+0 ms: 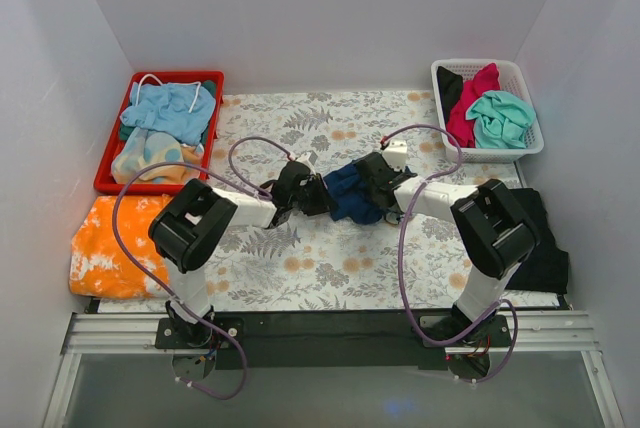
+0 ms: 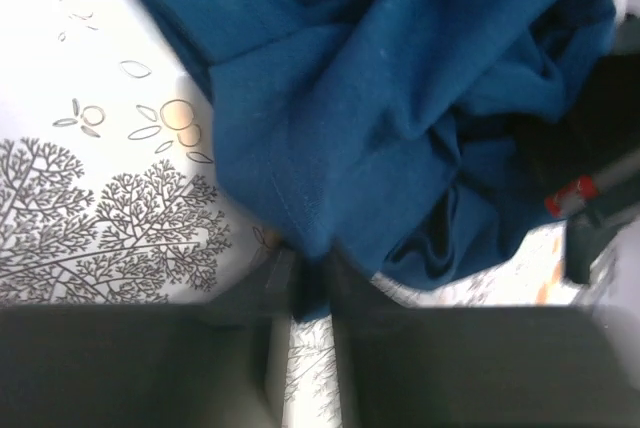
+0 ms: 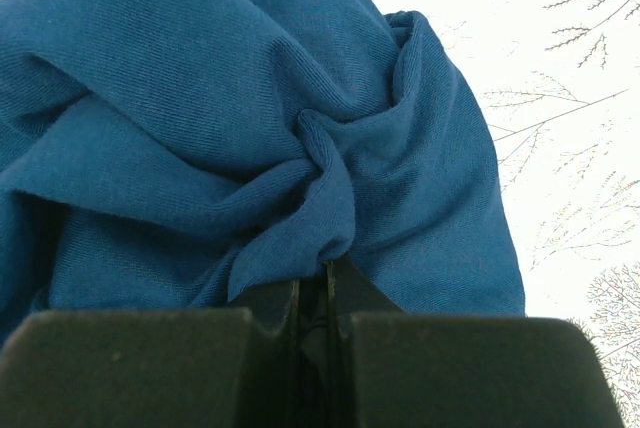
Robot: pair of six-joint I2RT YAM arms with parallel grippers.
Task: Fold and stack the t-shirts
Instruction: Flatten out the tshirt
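Note:
The navy-blue t-shirt (image 1: 350, 191) lies crumpled in a bunch at the middle of the table. My left gripper (image 1: 312, 194) is shut on its left edge; in the left wrist view the fabric (image 2: 380, 98) runs down between the jaws (image 2: 312, 283). My right gripper (image 1: 378, 188) is shut on a fold at its right side; in the right wrist view the cloth (image 3: 230, 128) is pinched between the closed fingers (image 3: 318, 283). Its chest print is hidden. Black, magenta (image 1: 470, 108) and teal (image 1: 500, 118) tees lie in the white basket (image 1: 520, 148). A black tee (image 1: 545, 243) lies at the right edge.
A red tray (image 1: 108, 173) at the back left holds light-blue and patterned cloths. An orange and white cloth (image 1: 110, 246) lies at the left front. A floral cloth (image 1: 300, 268) covers the table. White walls enclose the space.

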